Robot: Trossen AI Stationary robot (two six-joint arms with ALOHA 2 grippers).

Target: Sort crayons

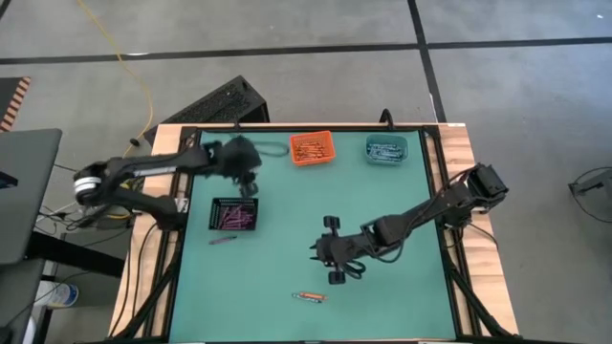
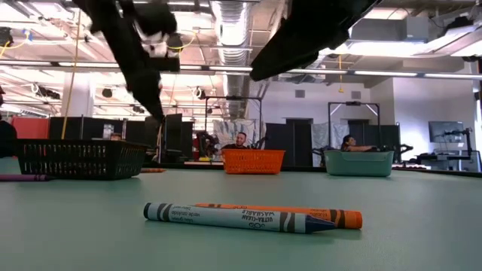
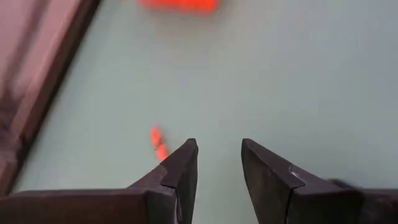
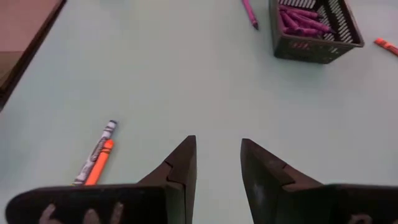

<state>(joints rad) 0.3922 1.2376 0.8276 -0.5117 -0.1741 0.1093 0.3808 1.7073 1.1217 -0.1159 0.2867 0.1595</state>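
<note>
Near the bottom centre of the high view, a blue crayon (image 1: 304, 297) and an orange crayon (image 1: 316, 298) lie side by side on the green table (image 1: 402, 296), touching; the low view shows them large, blue in front, hiding part of the orange one. Just above them, at centre, my right gripper (image 1: 332, 250) hovers with fingers spread and nothing between them. To the left, a purple crayon (image 1: 223, 240) lies just below the black bin (image 1: 234, 214) of purple crayons (image 1: 232, 219). My left gripper (image 1: 251, 183) sits above that bin, blurred in the high view; its wrist view shows the fingers apart and empty. Farthest, along the top edge, stand the orange bin (image 1: 312, 149) and teal bin (image 1: 386, 149); their contents are too small to tell apart.
</note>
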